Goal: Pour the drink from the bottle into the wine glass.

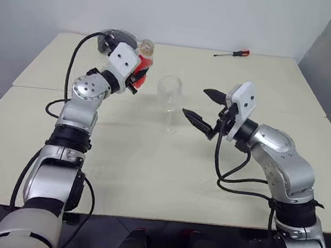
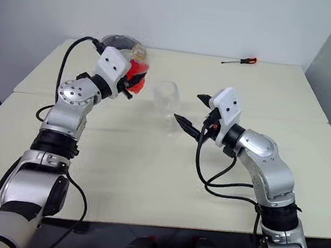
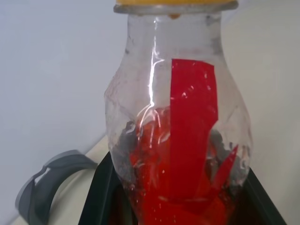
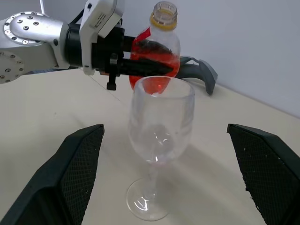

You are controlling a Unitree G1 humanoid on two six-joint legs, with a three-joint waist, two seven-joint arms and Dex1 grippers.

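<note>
Bottle gripped and lifted beside the empty wine glass

The bottle (image 4: 157, 49), thin, light plastic part-filled with red drink (image 3: 187, 164), is clamped round its belly by the left gripper (image 1: 136, 73) above the table (image 1: 149, 169); a hard squeeze would likely dent it. The wine glass (image 4: 159, 136), fragile and tippy, stands just ahead of the wide-open fingers of the right gripper (image 1: 205, 107), best steadied low on the bowl.

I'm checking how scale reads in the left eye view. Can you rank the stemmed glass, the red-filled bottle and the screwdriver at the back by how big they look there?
1. Clear stemmed wine glass: largest.
2. Small clear plastic bottle of red drink, partly hidden by the left gripper holding it.
3. Red-handled screwdriver: smallest, though it lies farthest from the camera, so its true size is unsure.
</note>
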